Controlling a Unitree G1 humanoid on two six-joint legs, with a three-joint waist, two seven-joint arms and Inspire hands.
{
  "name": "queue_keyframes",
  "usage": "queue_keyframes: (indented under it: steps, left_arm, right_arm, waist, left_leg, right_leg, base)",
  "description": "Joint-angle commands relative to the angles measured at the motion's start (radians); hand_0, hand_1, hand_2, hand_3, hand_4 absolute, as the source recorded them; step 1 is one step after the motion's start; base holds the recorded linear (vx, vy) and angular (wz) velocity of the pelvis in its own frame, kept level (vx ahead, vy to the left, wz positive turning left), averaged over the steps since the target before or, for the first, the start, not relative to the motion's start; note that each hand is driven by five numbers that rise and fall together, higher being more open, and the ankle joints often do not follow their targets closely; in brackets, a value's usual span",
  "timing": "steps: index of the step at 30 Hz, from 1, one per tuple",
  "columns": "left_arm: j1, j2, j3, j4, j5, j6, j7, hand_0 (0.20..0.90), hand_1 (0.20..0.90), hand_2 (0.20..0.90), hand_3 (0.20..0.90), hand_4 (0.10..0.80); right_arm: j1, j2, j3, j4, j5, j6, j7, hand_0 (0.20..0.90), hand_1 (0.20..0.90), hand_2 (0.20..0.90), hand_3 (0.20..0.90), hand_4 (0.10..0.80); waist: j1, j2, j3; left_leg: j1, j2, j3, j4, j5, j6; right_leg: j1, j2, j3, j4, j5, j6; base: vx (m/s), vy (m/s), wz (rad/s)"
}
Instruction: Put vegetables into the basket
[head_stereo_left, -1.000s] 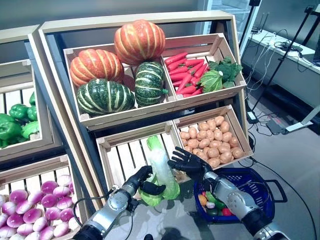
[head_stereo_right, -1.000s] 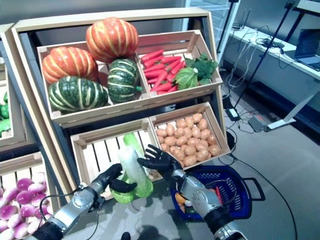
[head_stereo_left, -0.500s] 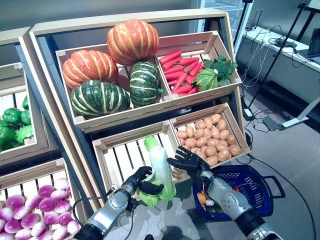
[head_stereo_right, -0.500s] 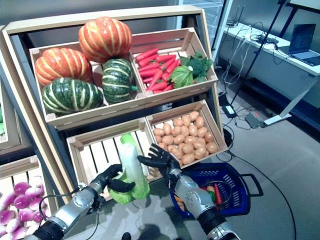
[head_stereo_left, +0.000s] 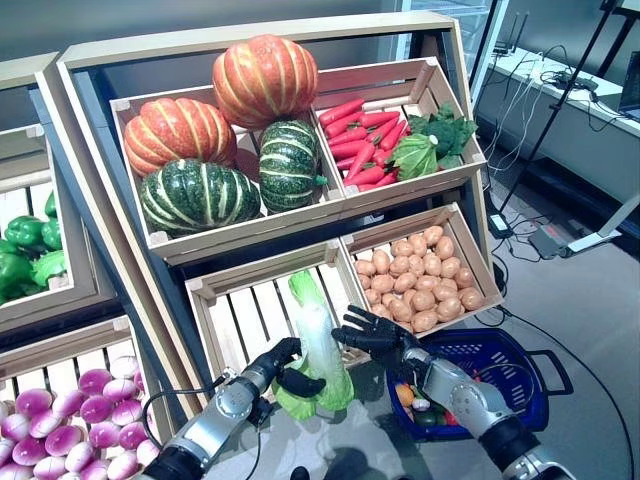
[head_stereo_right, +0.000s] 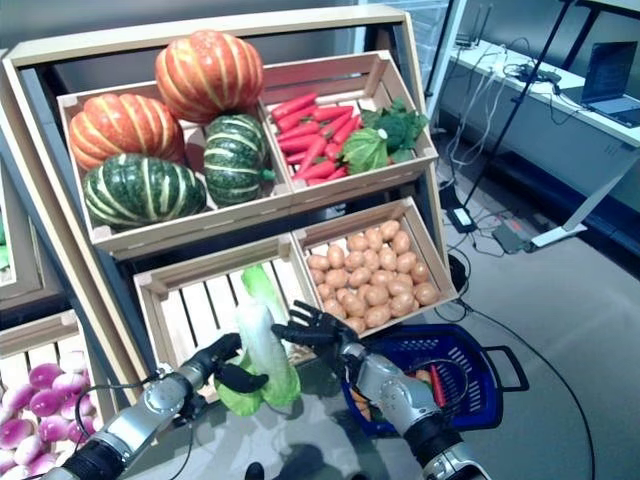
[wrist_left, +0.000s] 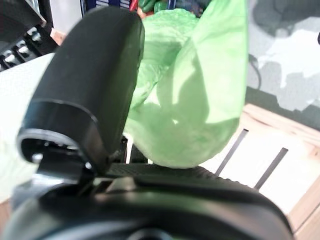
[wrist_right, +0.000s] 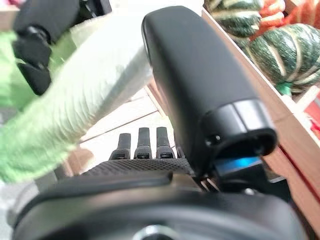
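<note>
My left hand (head_stereo_left: 276, 364) is shut on a long napa cabbage (head_stereo_left: 318, 340) with a white stalk and green leaves, and holds it upright in front of the stand's lower slatted crate (head_stereo_left: 245, 312). Its green leaves show past the thumb in the left wrist view (wrist_left: 200, 85). My right hand (head_stereo_left: 378, 336) is open, its fingers spread and reaching the cabbage's right side; the stalk shows in the right wrist view (wrist_right: 95, 95). The blue basket (head_stereo_left: 516, 350) stands on the floor at the lower right, under my right forearm, with small orange, red and green vegetables (head_stereo_left: 418, 407) in it.
The wooden stand (head_stereo_left: 250, 50) with its crates rises right behind both hands. A crate of potatoes (head_stereo_left: 420, 285) sits just above the right hand. A second stand (head_stereo_left: 40, 250) is at the left. A desk, tripod legs and cables (head_stereo_left: 540, 130) are at the far right.
My right hand has dropped a little and is still open at the cabbage's right side. My left hand still holds the cabbage in about the same place.
</note>
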Motion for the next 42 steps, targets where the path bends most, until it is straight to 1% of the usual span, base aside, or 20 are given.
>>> queue_keyframes:
  steps: [1,9,14,19,25,33,42]
  left_arm:
    - [-0.221,-0.047,-0.051,-0.148,-0.024,-0.156,-0.068,0.300,0.300,0.300,0.300,0.400]
    - [-0.204,-0.056,-0.039,-0.114,-0.072,-0.167,-0.072,0.300,0.300,0.300,0.300,0.400]
    - [-0.201,-0.061,-0.031,-0.105,-0.070,-0.173,-0.087,0.300,0.300,0.300,0.300,0.400]
    - [-0.194,-0.062,-0.022,-0.096,-0.071,-0.173,-0.087,0.300,0.300,0.300,0.300,0.400]
    - [-0.185,-0.060,-0.012,-0.087,-0.070,-0.175,-0.087,0.300,0.300,0.300,0.300,0.400]
    - [-0.166,-0.037,0.013,-0.109,-0.045,-0.174,-0.086,0.300,0.300,0.300,0.300,0.400]
    - [-0.160,-0.028,0.038,-0.098,-0.037,-0.169,-0.083,0.300,0.300,0.300,0.300,0.400]
  right_arm:
    - [-0.103,0.094,0.066,-0.094,0.102,0.020,0.157,0.900,0.900,0.900,0.900,0.800]
    - [-0.095,0.083,0.074,-0.103,0.115,0.027,0.211,0.900,0.900,0.900,0.900,0.800]
    - [-0.099,0.084,0.072,-0.107,0.105,0.045,0.231,0.900,0.900,0.900,0.900,0.800]
    - [-0.090,0.081,0.072,-0.118,0.089,0.035,0.250,0.900,0.900,0.900,0.900,0.800]
    - [-0.085,0.063,0.057,-0.149,0.093,0.007,0.228,0.900,0.900,0.900,0.900,0.800]
    - [-0.051,-0.023,-0.014,-0.228,0.065,-0.027,0.211,0.900,0.900,0.900,0.900,0.800]
    - [-0.023,-0.093,-0.067,-0.288,0.050,-0.010,0.233,0.900,0.900,0.900,0.900,0.800]
  waist:
    - [0.016,-0.047,-0.008]
    - [0.016,-0.048,-0.012]
    - [0.015,-0.049,-0.013]
    - [0.013,-0.049,-0.010]
    - [0.008,-0.049,-0.010]
    - [-0.003,-0.056,0.003]
    - [-0.018,-0.062,0.011]
  left_leg:
    - [0.041,-0.039,-0.041,0.002,-0.098,-0.002]
    - [0.038,-0.036,-0.037,0.002,-0.096,-0.003]
    - [0.035,-0.034,-0.036,0.002,-0.093,-0.004]
    - [0.034,-0.034,-0.035,0.002,-0.092,-0.005]
    - [0.035,-0.032,-0.029,0.002,-0.091,-0.005]
    - [0.033,-0.028,-0.018,0.002,-0.090,-0.005]
    - [0.034,-0.023,-0.006,0.002,-0.089,-0.005]
  right_leg:
    - [0.038,-0.033,0.035,0.005,-0.005,0.028]
    - [0.035,-0.032,0.034,0.005,-0.006,0.030]
    - [0.031,-0.032,0.034,0.005,-0.005,0.029]
    - [0.031,-0.032,0.035,0.005,-0.005,0.029]
    - [0.030,-0.032,0.038,0.005,-0.004,0.030]
    - [0.026,-0.030,0.038,0.005,0.000,0.035]
    - [0.022,-0.025,0.041,0.005,0.002,0.037]
  base:
    - [0.000,0.000,0.00]
    - [0.000,0.000,0.00]
    - [0.000,0.000,0.00]
    - [0.000,0.000,0.00]
    - [0.000,0.000,0.00]
    - [0.000,0.000,0.00]
    - [-0.004,-0.002,-0.01]
